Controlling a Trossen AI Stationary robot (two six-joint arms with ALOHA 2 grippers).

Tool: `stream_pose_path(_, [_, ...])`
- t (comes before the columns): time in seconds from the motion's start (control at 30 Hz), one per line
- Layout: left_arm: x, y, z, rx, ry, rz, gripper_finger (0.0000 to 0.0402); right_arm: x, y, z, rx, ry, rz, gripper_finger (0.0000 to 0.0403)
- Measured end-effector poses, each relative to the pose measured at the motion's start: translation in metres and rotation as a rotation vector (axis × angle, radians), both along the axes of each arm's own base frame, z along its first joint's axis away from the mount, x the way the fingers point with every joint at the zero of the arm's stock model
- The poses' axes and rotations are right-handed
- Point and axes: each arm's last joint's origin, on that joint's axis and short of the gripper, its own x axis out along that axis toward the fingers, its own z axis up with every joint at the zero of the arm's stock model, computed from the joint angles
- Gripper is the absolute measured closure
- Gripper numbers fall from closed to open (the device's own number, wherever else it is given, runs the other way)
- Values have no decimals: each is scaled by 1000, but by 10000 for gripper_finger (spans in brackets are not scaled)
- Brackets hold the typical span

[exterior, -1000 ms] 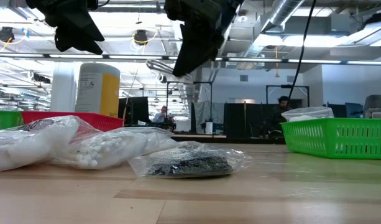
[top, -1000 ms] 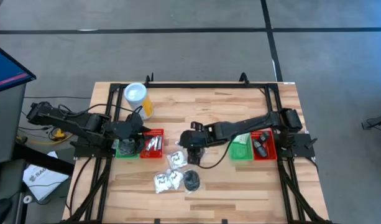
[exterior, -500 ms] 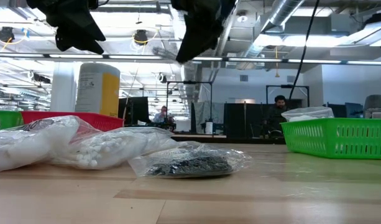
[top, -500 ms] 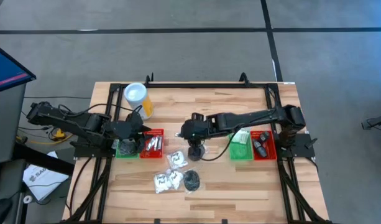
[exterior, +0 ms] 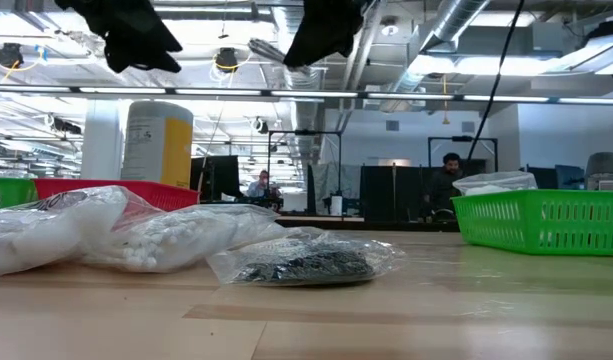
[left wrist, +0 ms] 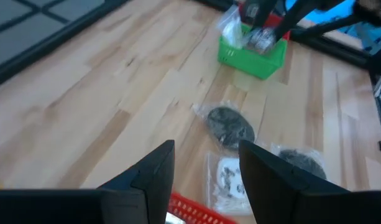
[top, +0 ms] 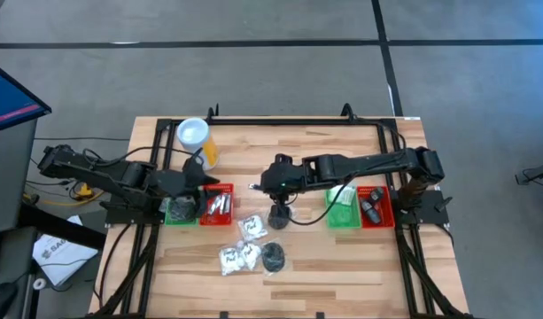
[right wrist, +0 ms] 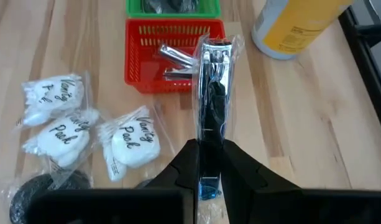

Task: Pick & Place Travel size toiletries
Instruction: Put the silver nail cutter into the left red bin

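Note:
My right gripper [right wrist: 209,171] is raised above the table's middle [top: 264,184], shut on a silvery nail clipper in a clear sleeve [right wrist: 212,81]. Three white sachets [right wrist: 59,134] and a black disc packet [top: 273,257] lie flat on the wood near the front. A second disc packet [top: 278,215] lies under the right arm. My left gripper [left wrist: 206,180] is open and hovers over the left green tray [top: 178,211] and red tray [top: 220,204]. The red tray holds small silvery items [right wrist: 174,59]. My right gripper pinches the sleeved clipper between its two fingers at one end [right wrist: 209,155]. The fingers lie along it, so the rest sticks out past the fingertips toward the table's left [exterior: 271,50]. It is lifted clear of the table.
A yellow cylinder with a white top [top: 196,142] stands near the far left corner. A green tray [top: 344,211] and a red tray [top: 375,206] with dark items sit on the right. Bare wood lies across the far middle and the front right.
My right gripper has risen from just above the disc packet and moved toward the far edge, carrying the clipper with it. My left gripper has risen slightly. The packets on the table have stayed put.

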Motion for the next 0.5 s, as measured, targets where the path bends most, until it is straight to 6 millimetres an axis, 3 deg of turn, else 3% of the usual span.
stream_pose_path(0.5, [14,-3,14,160,-130,-77,231,-10,-3,23,-28,-80,31,368])
